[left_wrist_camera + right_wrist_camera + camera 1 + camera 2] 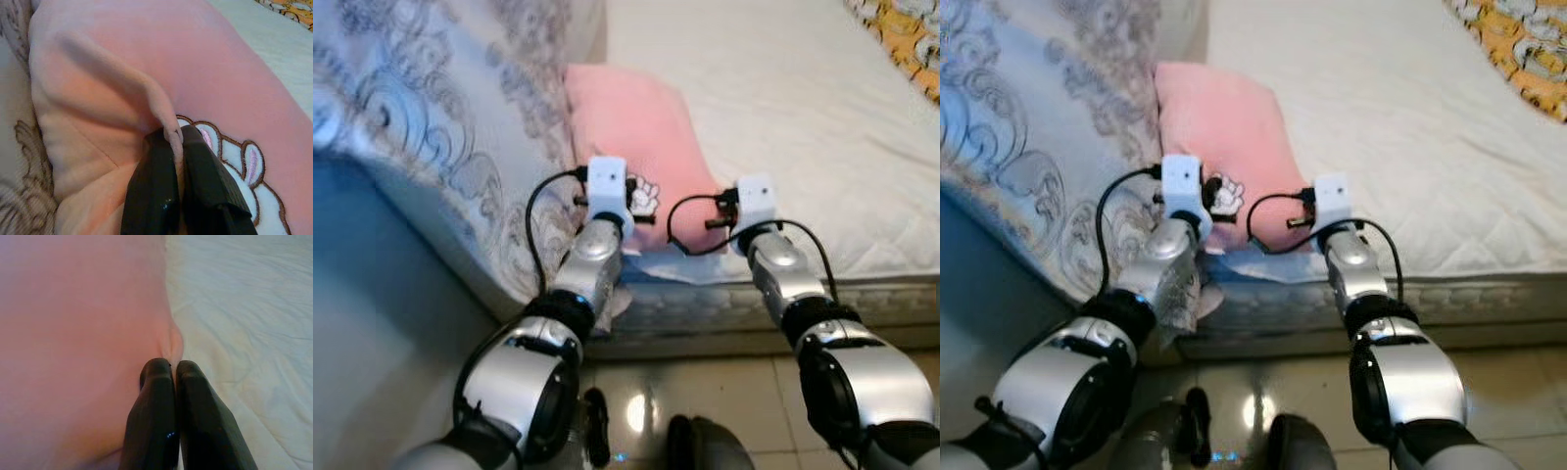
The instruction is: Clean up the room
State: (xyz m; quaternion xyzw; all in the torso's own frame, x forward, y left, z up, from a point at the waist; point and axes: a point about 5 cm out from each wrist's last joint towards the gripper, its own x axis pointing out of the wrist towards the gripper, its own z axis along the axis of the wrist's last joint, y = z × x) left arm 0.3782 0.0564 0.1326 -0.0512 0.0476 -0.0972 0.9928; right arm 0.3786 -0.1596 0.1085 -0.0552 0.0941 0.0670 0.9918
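A pink pillow (631,132) with a white rabbit patch (645,196) lies on the white mattress (803,127), its near end at the bed's front edge. My left gripper (173,139) is shut on a raised fold of the pink pillow (122,73) beside the rabbit patch (244,166). My right gripper (173,366) is shut on a pinch of the pink pillow (73,333) at its side edge, where it meets the mattress (244,308). Both silver arms reach forward over the bed edge, left wrist (607,186), right wrist (756,201).
A grey quilt with swirl patterns (431,108) hangs over the bed's left side, against the pillow. A yellow patterned cloth (906,34) lies at the far right corner. Glossy tiled floor (705,401) runs below the bed edge.
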